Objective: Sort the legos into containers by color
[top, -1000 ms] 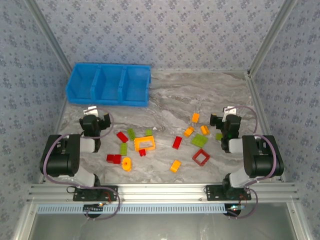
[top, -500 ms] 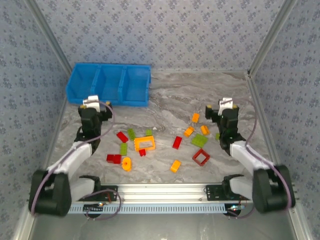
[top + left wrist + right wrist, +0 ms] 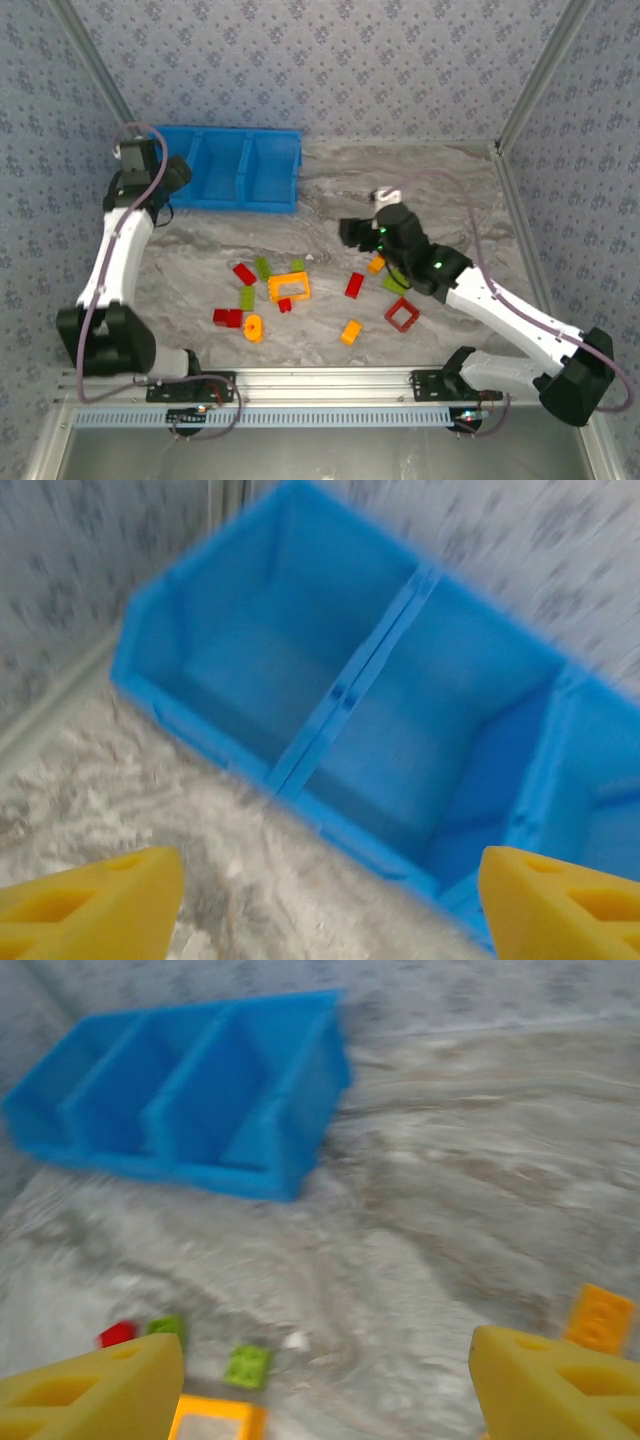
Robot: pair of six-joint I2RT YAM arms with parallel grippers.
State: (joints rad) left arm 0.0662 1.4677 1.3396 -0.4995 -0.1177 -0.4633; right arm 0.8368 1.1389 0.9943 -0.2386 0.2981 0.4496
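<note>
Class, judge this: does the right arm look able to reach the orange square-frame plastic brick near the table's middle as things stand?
Probably yes: the open right gripper hovers close by, and nothing covers the orange square-frame plastic brick.

The bin [image 3: 272, 203] is showing bright blue; legos [image 3: 354, 285] are showing red, lime green, orange-yellow; desk [image 3: 440, 190] is showing grey marbling.

The left arm [image 3: 112, 255] is extended fully forward along its own side, wrist angled inward. The left gripper [image 3: 168, 178] has its yellow fingertips [image 3: 90, 900] spread wide apart. The right arm [image 3: 500, 300] is extended forward and inward toward centre. The right gripper [image 3: 350, 232] appears equally spread, although its wrist view is blurred.
</note>
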